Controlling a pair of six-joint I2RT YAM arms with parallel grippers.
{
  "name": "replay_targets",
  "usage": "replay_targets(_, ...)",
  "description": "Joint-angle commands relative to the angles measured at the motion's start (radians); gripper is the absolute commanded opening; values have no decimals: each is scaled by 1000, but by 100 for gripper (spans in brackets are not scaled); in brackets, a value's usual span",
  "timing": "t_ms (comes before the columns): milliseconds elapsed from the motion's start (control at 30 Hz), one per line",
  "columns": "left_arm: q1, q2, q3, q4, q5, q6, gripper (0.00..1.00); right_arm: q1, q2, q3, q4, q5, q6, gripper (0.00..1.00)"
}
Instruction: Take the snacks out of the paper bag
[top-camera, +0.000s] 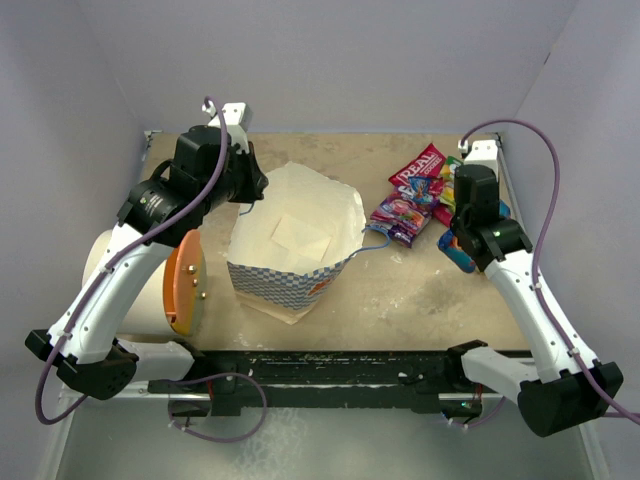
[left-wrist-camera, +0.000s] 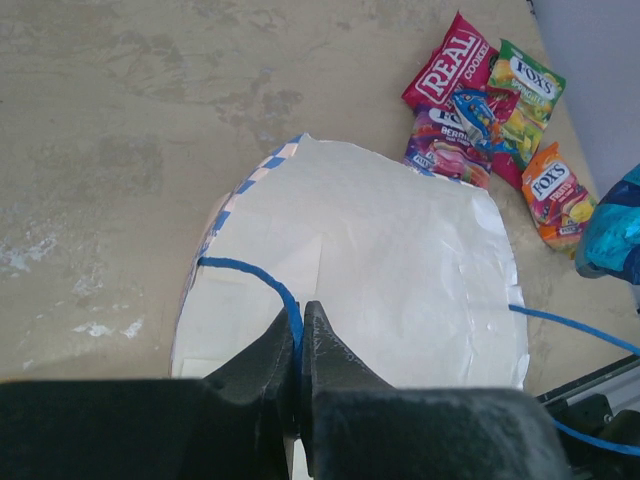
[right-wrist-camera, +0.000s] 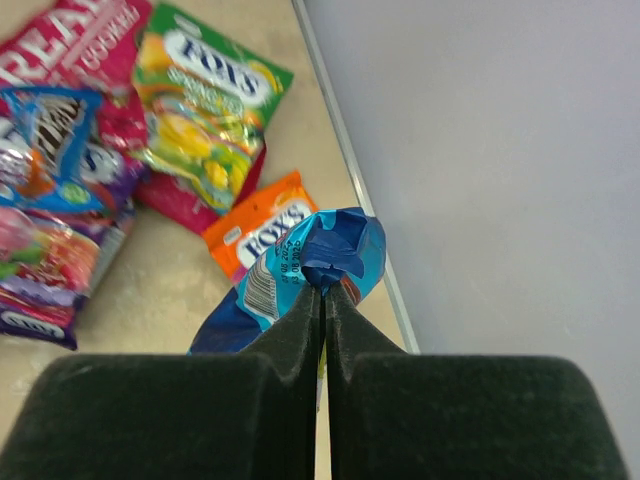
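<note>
One paper bag (top-camera: 285, 285) — white, stiff and creased, with a blue-and-white checkered lower band and an orange patch. It is stood upright at the middle of the worktop (top-camera: 430, 300), its mouth open and irregular in outline. Thin cord handles are fitted. One blue cord (left-wrist-camera: 268, 282) is pinched between the black fingers of the left end effector (left-wrist-camera: 301, 312), which are pressed together on it at the bag's far-left rim.

Five snacks are laid in an overlapping heap on the worktop just right of the bag. All are glossy, crinkled and pillow-shaped:
- red packet (left-wrist-camera: 450, 65), white lettering
- green-yellow packet (left-wrist-camera: 525, 90)
- orange packet (left-wrist-camera: 555, 190)
- purple-pink packet (left-wrist-camera: 445, 145)
- small blue packet (left-wrist-camera: 478, 110), lying on top

A sixth, the blue and turquoise packet (right-wrist-camera: 320, 255), is clamped by its crumpled edge in the right end effector (right-wrist-camera: 323, 292), just beside the orange packet and close to the side wall.

One white cylinder (top-camera: 110, 265) — laid on its side left of the bag, its orange lid (top-camera: 185, 280) turned toward the bag.
</note>
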Motion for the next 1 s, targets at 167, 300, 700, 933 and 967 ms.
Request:
replay_targets(167, 7, -62, -13, 27, -66, 71, 42, -15, 111, -104, 27, 56, 162, 0)
replay_targets(300, 7, -77, 13, 9, -88, 56, 65, -15, 271, -78, 82, -63, 252, 0)
replay_targets(700, 7, -108, 145, -83, -181, 39, 99, -17, 298, 133, -73, -214, 371, 74)
replay_targets(933, 7, -132, 175, -103, -222, 36, 99, -15, 166, 284, -296, -370, 377, 100)
replay_targets(967, 7, -137, 180, -106, -229, 32, 99, -15, 149, 306, -321, -414, 379, 100)
